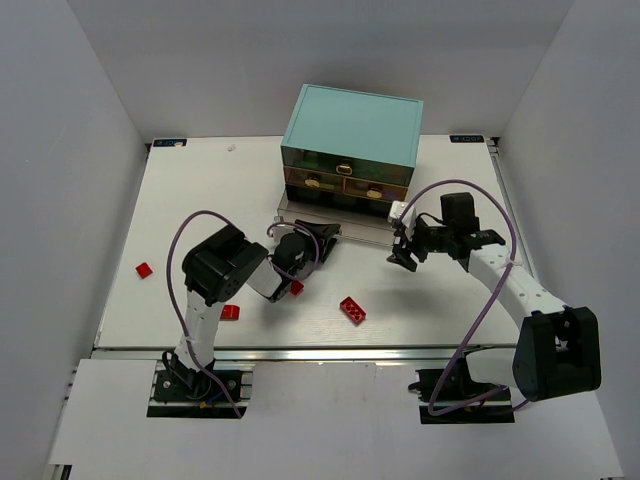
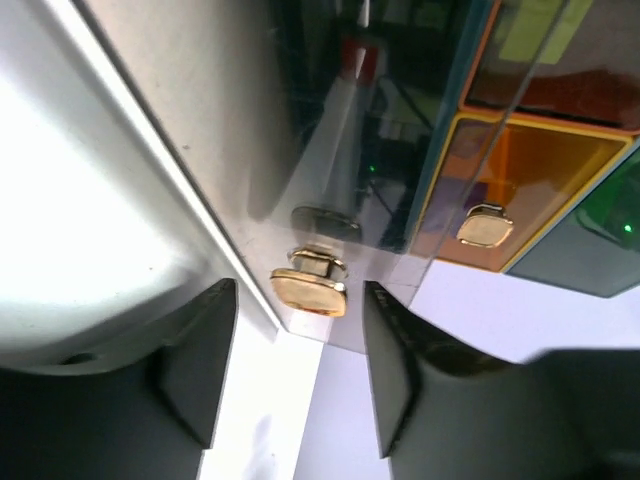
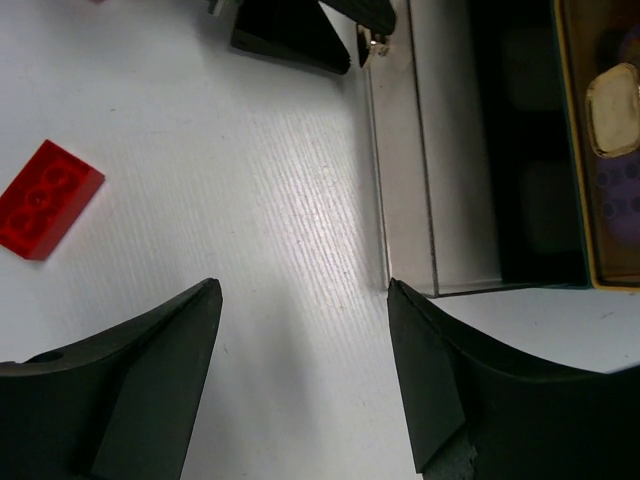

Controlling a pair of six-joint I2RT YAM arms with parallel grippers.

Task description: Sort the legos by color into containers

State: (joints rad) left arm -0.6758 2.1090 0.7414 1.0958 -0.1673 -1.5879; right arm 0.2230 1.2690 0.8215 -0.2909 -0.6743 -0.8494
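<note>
The cabinet (image 1: 352, 122) with a teal top stands at the back. Its see-through bottom drawer (image 1: 350, 236) is pulled out toward me. My left gripper (image 1: 322, 236) is open at the drawer's front left. In the left wrist view my left gripper (image 2: 298, 312) has its jaws on either side of the drawer's gold knob (image 2: 308, 290), apart from it. My right gripper (image 1: 403, 256) is open and empty at the drawer's front right corner (image 3: 405, 285). Red legos lie on the table (image 1: 352, 310) (image 1: 230, 312) (image 1: 144, 270), one by my left wrist (image 1: 296, 288).
Upper drawers stay shut: an orange one with a knob (image 2: 485, 226) and one holding purple pieces behind a knob (image 3: 612, 95). A red brick (image 3: 48, 198) lies left of my right gripper (image 3: 303, 290). White walls enclose the table (image 1: 200, 200).
</note>
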